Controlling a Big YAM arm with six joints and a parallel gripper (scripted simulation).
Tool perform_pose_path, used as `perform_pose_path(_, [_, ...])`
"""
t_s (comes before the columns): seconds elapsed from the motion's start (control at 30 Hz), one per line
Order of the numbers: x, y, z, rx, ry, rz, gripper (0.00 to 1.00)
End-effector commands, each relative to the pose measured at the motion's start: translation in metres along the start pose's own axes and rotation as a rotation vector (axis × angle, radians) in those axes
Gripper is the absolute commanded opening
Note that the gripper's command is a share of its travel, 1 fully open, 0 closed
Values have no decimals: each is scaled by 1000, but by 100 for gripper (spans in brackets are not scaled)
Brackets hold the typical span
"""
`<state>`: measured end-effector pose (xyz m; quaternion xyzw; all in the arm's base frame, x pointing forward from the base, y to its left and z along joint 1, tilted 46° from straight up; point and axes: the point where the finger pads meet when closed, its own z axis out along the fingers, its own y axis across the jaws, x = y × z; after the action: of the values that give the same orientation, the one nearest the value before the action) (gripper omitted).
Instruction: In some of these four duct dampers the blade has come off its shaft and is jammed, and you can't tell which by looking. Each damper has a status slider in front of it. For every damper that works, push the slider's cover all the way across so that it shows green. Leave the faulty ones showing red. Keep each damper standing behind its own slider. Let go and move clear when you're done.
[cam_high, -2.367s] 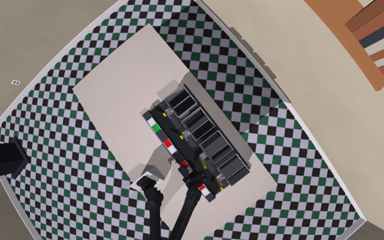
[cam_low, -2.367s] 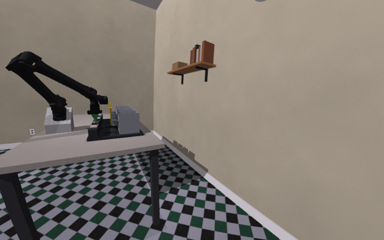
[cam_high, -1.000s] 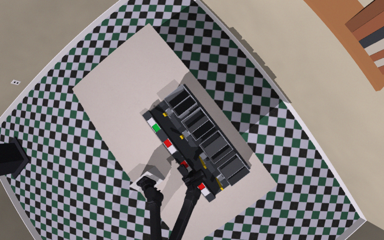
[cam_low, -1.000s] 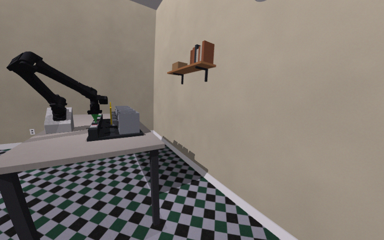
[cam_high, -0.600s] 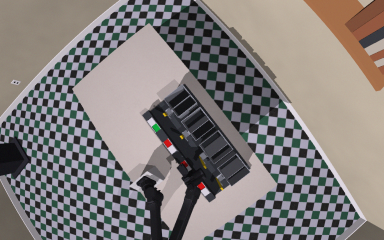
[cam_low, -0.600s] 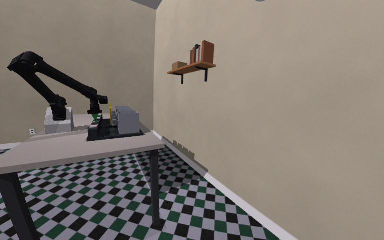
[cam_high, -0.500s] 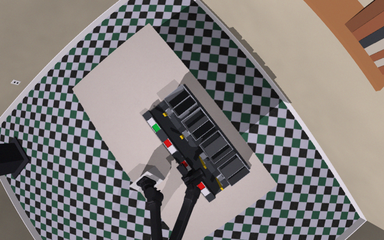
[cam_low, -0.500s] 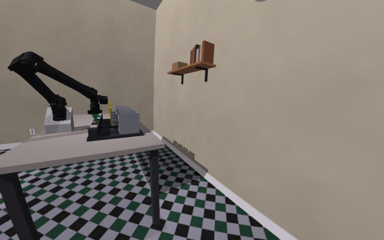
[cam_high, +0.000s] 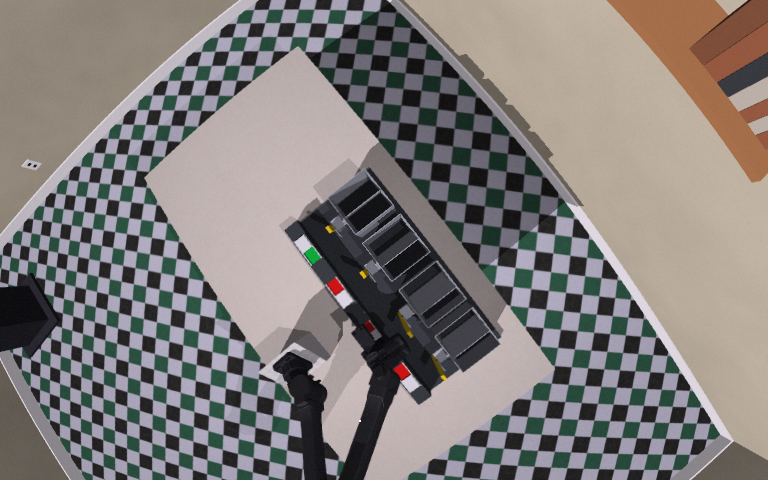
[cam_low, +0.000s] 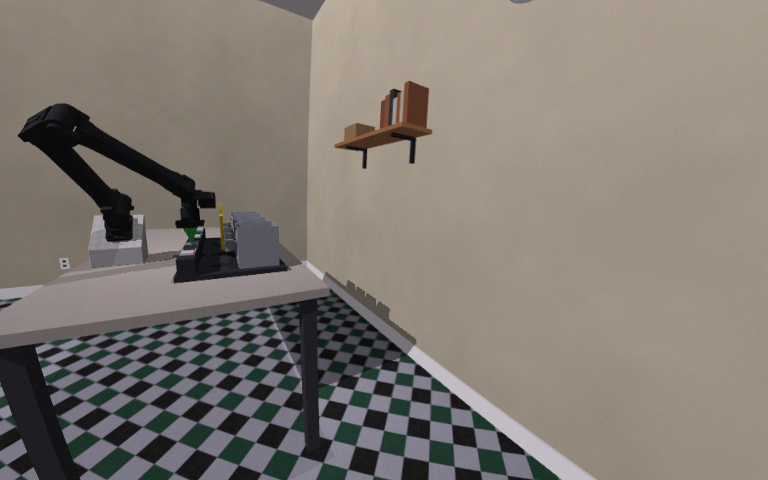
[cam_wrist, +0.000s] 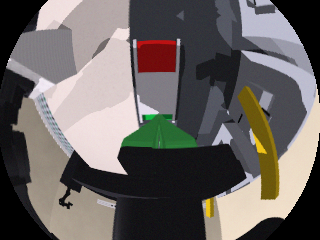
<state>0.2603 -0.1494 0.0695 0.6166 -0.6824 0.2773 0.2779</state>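
Four grey duct dampers (cam_high: 362, 203) (cam_high: 396, 247) (cam_high: 433, 294) (cam_high: 467, 338) stand in a row on a black base (cam_high: 346, 261), each with a yellow lever (cam_high: 404, 323) (cam_wrist: 260, 140). The first slider (cam_high: 311, 255) shows green. The second slider (cam_high: 335, 286) and the fourth slider (cam_high: 401, 371) show red. My gripper (cam_high: 378, 339) (cam_low: 192, 237) (cam_wrist: 159, 118) is shut and empty, its green fingertips against the near end of the third slider's grey cover (cam_wrist: 157, 90). That slider shows red (cam_high: 369, 326) (cam_wrist: 157, 56) at its far end and a thin green strip (cam_wrist: 157, 117) by my fingertips.
The base sits on a beige table (cam_high: 237, 169) (cam_low: 141, 300) close to its right edge. The arm's grey pedestal (cam_low: 117, 246) stands at the left edge. A wall shelf (cam_low: 385, 135) with books hangs well away from the table.
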Motion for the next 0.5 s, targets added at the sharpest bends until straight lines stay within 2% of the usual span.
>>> perform_pose_path(0.0, [-11, -1, 0, 8, -3, -4, 0])
perform_pose_path(0.47, [-19, -1, 0, 9, -3, -4, 0])
